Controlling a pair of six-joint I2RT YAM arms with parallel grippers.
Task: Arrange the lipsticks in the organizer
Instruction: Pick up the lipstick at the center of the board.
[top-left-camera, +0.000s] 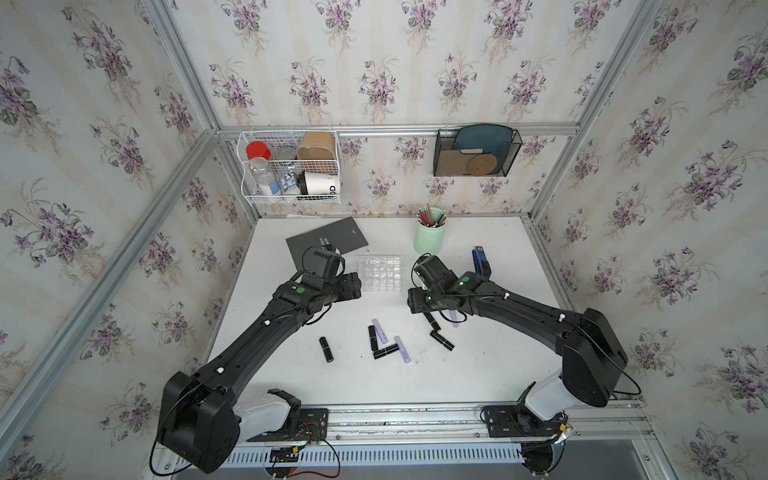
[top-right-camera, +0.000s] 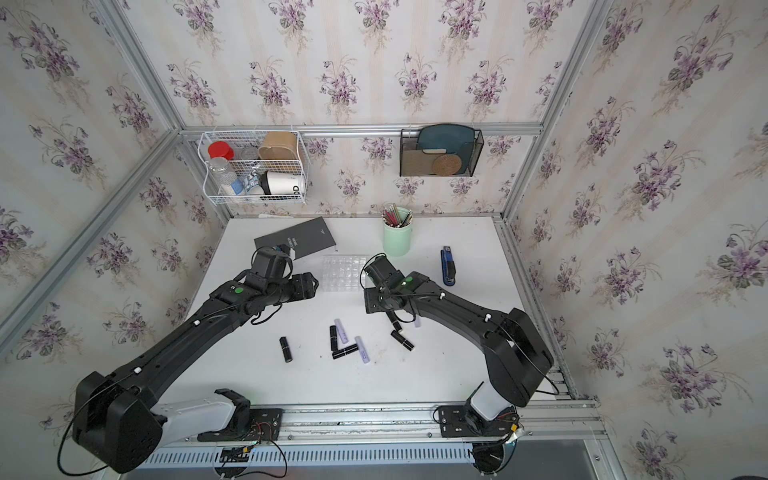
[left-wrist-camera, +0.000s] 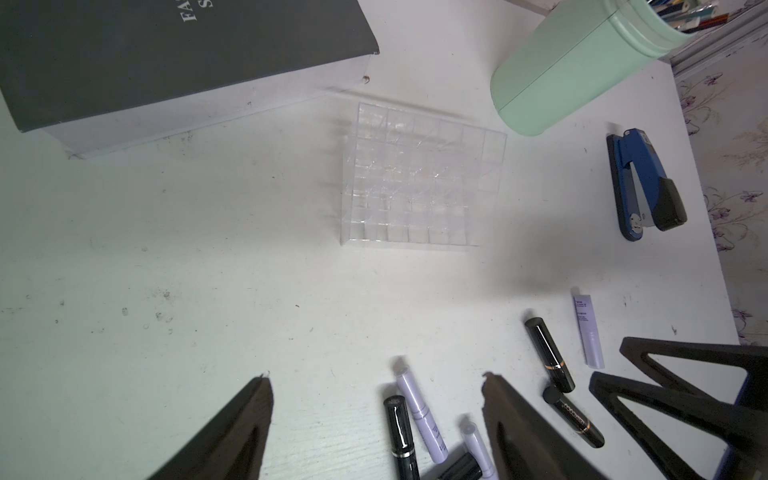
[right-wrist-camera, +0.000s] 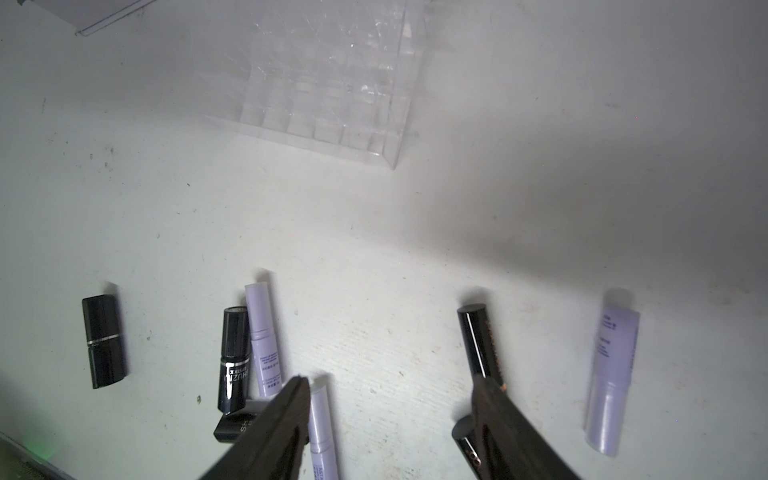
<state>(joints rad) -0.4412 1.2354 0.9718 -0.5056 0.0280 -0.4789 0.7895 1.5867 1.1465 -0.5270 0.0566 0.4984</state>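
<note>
The clear organizer stands mid-table between both wrists, and I see nothing in its cells. Several lipsticks lie flat in front of it: black tubes and lilac ones. One lilac tube lies partly under the right arm. My left gripper hangs open above a black tube and a lilac tube, holding nothing. My right gripper is open over bare table, with a lilac tube beside one finger and a black tube beside the other.
A dark grey book lies at the back left, and a mint-green cup of pencils stands behind the organizer. A blue stapler lies right of it. A white wire basket and a black mesh holder hang on the back wall.
</note>
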